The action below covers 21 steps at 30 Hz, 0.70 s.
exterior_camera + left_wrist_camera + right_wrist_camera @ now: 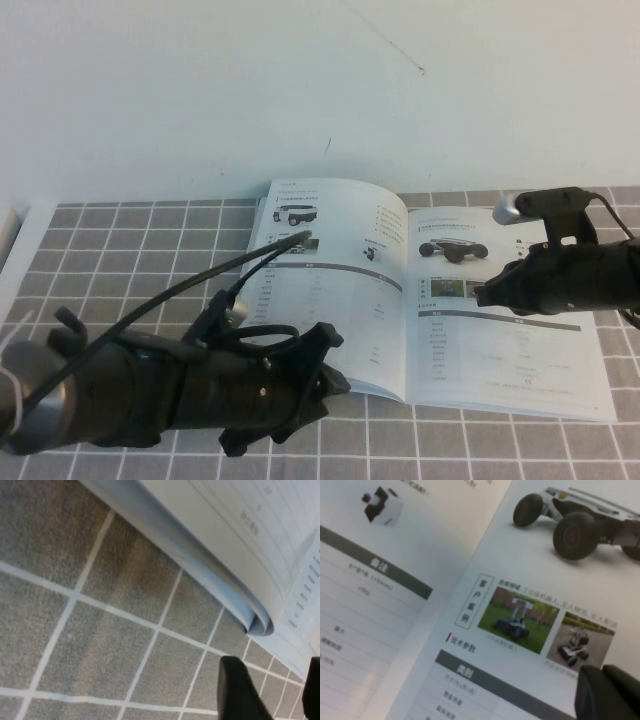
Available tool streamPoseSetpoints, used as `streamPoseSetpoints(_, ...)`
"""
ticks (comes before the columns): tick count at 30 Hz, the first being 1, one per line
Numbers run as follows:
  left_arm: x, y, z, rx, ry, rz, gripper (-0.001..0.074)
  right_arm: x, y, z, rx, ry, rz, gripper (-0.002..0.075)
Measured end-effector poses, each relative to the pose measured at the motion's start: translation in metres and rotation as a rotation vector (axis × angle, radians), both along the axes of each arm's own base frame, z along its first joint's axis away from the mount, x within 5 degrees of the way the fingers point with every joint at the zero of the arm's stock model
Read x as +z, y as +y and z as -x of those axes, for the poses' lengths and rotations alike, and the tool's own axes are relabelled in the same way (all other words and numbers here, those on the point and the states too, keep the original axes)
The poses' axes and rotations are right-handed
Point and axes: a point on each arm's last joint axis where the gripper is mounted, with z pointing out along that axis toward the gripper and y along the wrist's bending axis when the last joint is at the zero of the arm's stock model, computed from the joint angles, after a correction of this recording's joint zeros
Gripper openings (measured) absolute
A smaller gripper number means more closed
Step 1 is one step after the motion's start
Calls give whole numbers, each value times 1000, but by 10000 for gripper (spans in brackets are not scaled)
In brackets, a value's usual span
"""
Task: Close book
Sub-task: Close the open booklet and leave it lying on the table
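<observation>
Open book (350,310) lies right of centre on counter (120,260). Left gripper (335,360) is open at the book's near-left corner, hiding that edge. Right gripper (487,294) over right page; open or closed, can't tell.

My high camera sits raised on the robot's own side and looks down across the desk (120,250) toward the wall, far enough to take in the whole open book (340,300). The left wrist camera looks from very near and low, past the left end effector (275,695) with its fingers apart, at the book's curled page edge. The right wrist camera, behind the right end effector (487,293), looks closely at the pages beside the spine. All three views share the book.
</observation>
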Motion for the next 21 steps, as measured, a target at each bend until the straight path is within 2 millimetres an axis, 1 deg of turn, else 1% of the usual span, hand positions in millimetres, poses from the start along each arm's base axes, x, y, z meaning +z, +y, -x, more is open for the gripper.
streamPoseSetpoints(2,-6,-3,-1,-19,22,9,277,0,0,0,1,-2,1,-3)
streamPoseSetpoints(6,-21,-8,-5,-27,74,8,321,0,0,0,0,-2,0,-3)
streamPoseSetpoints(8,-28,-10,-7,-42,90,-1,328,0,0,0,2,-2,-1,-3)
streamPoseSetpoints(10,-30,-13,-8,-70,88,5,330,0,0,0,5,-1,-2,-3)
streamPoseSetpoints(15,-23,-15,-11,-90,51,14,330,0,1,0,5,-1,-4,-3)
streamPoseSetpoints(18,-11,-13,-12,-85,5,12,330,1,1,0,2,0,-7,-3)
streamPoseSetpoints(21,6,-10,-11,-78,-63,7,318,1,1,0,2,0,-7,-3)
